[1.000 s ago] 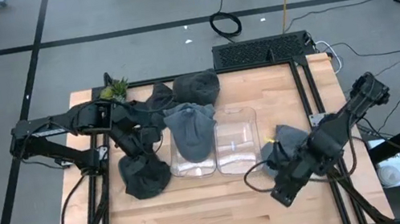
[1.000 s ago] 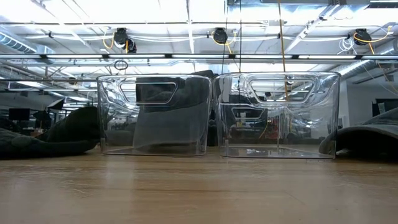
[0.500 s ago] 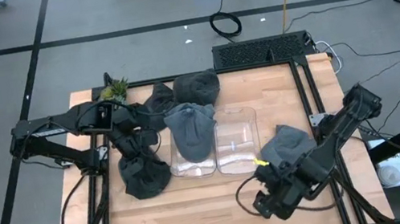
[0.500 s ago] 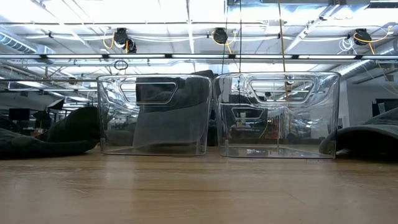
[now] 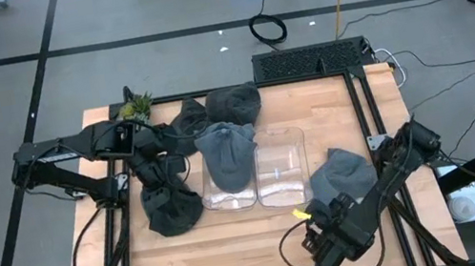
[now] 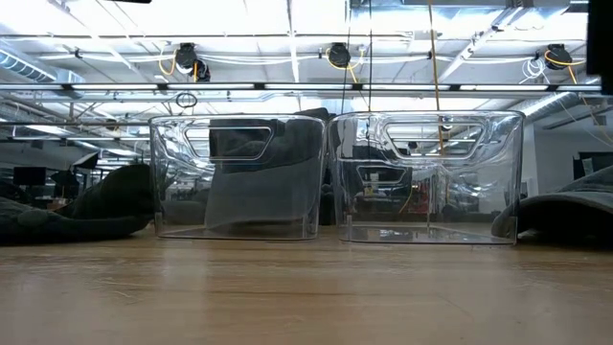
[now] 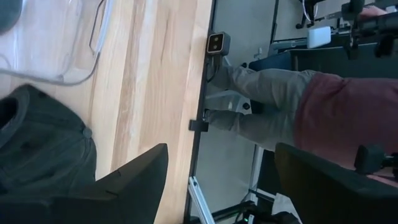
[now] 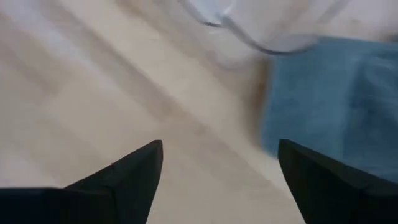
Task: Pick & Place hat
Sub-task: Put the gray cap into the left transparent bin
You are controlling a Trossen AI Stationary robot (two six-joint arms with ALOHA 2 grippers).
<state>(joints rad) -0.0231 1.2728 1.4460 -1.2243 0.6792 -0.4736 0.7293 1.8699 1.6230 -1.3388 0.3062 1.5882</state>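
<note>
Grey-blue hat [image 5: 341, 174] flat on the table [image 5: 238, 249], just beside the right clear bin [image 5: 282, 169] on its right-arm side, not held. Same hat at the edge of the right wrist view [image 8: 336, 99], blurred, with a corner of the bin above it. Another grey hat [image 5: 226, 149] draped into the left clear bin [image 5: 226, 193], and seen through its wall in the low view [image 6: 254, 172]. Right clear bin looks empty in the low view [image 6: 426, 172]. Dark hat [image 5: 173, 209] on the wood left of the bins. Two more dark hats [image 5: 233, 105] at the back edge.

Right gripper [image 5: 311, 222] over bare wood in front of the right clear bin, near the grey-blue hat but not touching. Fingers spread in the wrist view [image 8: 217, 149], nothing between them.

Left gripper [image 5: 164, 169] above the dark hat, released too, with a wide gap in its wrist view [image 7: 221, 149] and nothing gripped. Dark hat below it [image 7: 37, 143]. Person seated beyond the table edge [image 7: 298, 106].

Step, as a judgement: reach phase, no hat picked. Likely target is the grey-blue hat, likely goal the right clear bin. Next move calls for swinging over the hat, dropping onto a fold of the crown, pinching enough cloth, then lifting clear of the rim.
</note>
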